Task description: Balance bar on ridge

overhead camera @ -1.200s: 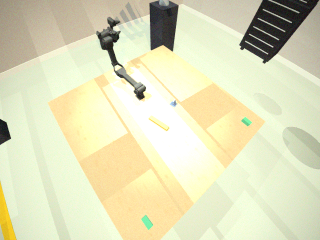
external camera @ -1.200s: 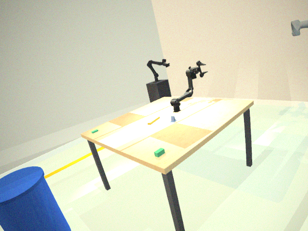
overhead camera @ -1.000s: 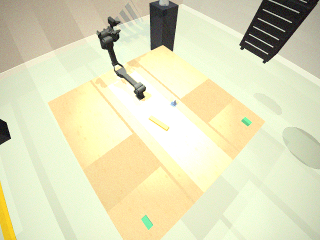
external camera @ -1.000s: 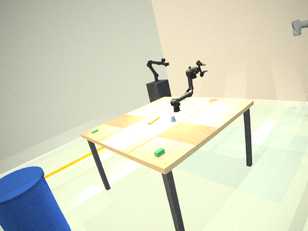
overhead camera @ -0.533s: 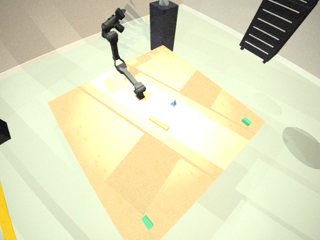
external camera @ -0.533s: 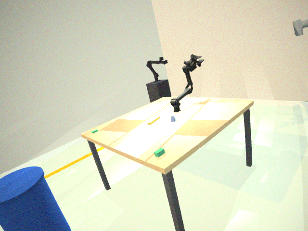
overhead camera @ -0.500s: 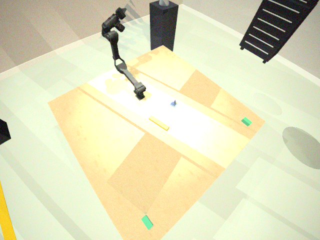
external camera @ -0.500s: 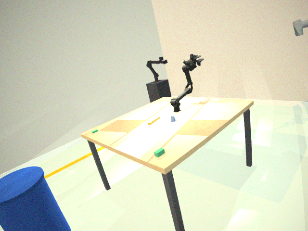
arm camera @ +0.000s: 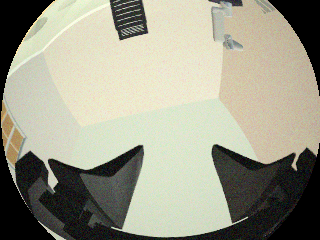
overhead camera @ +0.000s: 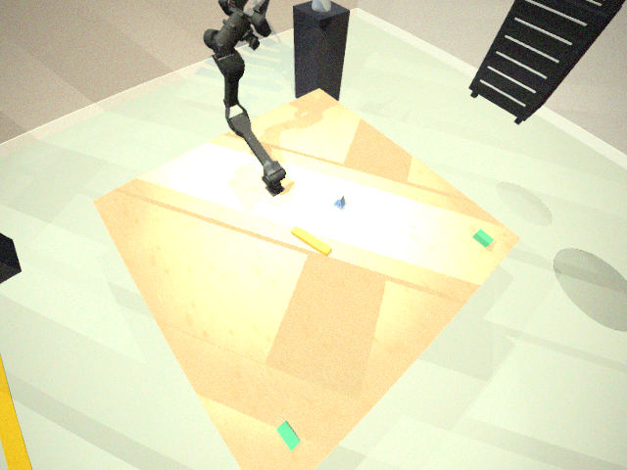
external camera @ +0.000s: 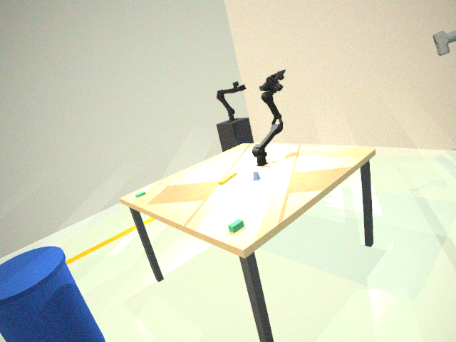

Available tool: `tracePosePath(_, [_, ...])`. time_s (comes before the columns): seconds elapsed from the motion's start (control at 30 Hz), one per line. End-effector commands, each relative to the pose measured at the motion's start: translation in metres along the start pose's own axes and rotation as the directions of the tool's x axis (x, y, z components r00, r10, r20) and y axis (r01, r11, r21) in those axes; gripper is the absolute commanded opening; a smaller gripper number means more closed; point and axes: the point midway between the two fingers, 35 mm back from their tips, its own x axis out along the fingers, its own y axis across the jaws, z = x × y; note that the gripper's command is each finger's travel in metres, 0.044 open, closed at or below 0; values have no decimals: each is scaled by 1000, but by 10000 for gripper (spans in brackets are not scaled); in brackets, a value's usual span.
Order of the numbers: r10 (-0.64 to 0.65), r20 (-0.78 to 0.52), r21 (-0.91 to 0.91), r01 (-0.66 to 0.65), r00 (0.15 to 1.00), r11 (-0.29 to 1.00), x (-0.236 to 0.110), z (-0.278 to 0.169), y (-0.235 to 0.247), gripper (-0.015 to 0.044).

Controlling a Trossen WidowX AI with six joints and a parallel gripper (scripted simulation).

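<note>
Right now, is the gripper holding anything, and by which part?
Nothing is held. The gripper is raised high with open, bare fingers; the yellow bar lies flat on the table, apart from the ridge.

Wood table point(external camera: 313, 177) w/ yellow bar point(overhead camera: 311, 240), blue ridge point(overhead camera: 340, 203), 2 green blocks point(overhead camera: 287, 435), arm base point(overhead camera: 273, 180).

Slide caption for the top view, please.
Arm raised with open, empty gripper; yellow bar lies flat on table, apart from blue ridge.
</note>
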Motion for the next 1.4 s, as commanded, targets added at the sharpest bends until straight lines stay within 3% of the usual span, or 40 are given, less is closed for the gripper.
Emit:
tracePosePath(0.0, [82,-92,212,-61,992,975,0,-33,53,315])
tracePosePath(0.37, [348,-248,643,-115,904,757,-20,-84,187,315])
tracePosePath(0.7, [623,-291,886,-42,726,462,-66,-95,308,315])
tracePosePath(1.03, [858,-200,980,106,473,170,-132,-73,418,315])
tracePosePath(1.37, [985,9,947,315,175,-65,-211,-21,500,315])
